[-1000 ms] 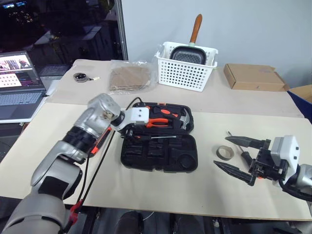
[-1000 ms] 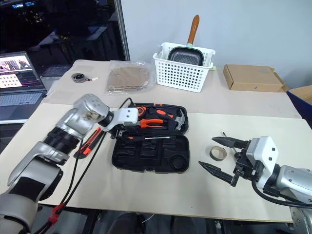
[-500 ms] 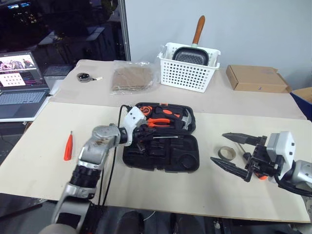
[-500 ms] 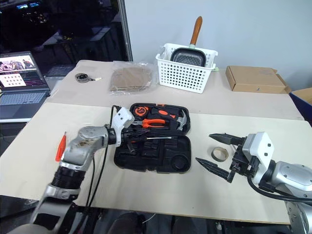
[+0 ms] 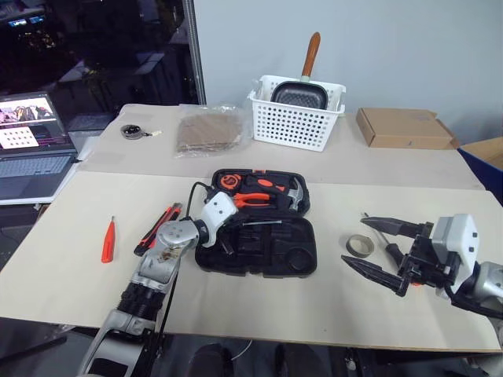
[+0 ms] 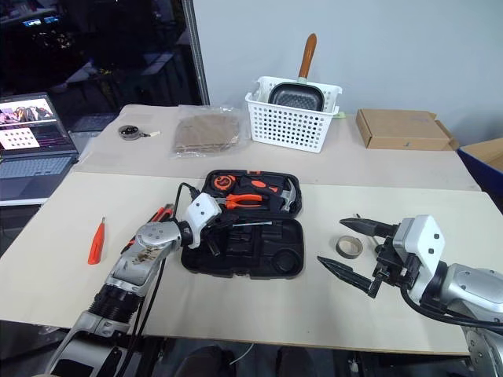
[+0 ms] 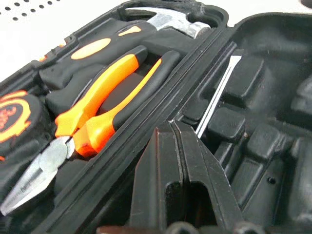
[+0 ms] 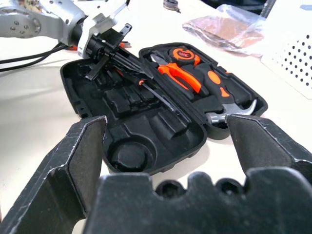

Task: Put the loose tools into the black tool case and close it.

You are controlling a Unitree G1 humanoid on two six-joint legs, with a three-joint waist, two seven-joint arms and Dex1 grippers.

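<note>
The black tool case (image 5: 289, 257) lies open on the table, with orange pliers (image 7: 102, 105) and a hammer (image 7: 170, 19) in its far half. A slim screwdriver (image 7: 217, 97) rests in the near half by the hinge. My left gripper (image 7: 173, 127) is shut with nothing between its fingers, its tips beside that screwdriver's shaft. A red screwdriver (image 5: 108, 240) and a red-and-black utility knife (image 5: 157, 228) lie on the table to the case's left. The grey tape ring (image 5: 361, 245) sits to its right, just beyond my open right gripper (image 6: 331, 241), which hovers above the table.
A white basket (image 5: 297, 118) holding a pan, a brown cardboard box (image 5: 405, 127) and a plastic bag (image 5: 208, 129) stand at the back. A laptop (image 5: 31, 149) is at the far left. Bare table lies in front of the case.
My left arm has dropped lower over the case, and its gripper has shut beside the screwdriver lying there. The right gripper has stayed put. The camera view has shifted slightly.
</note>
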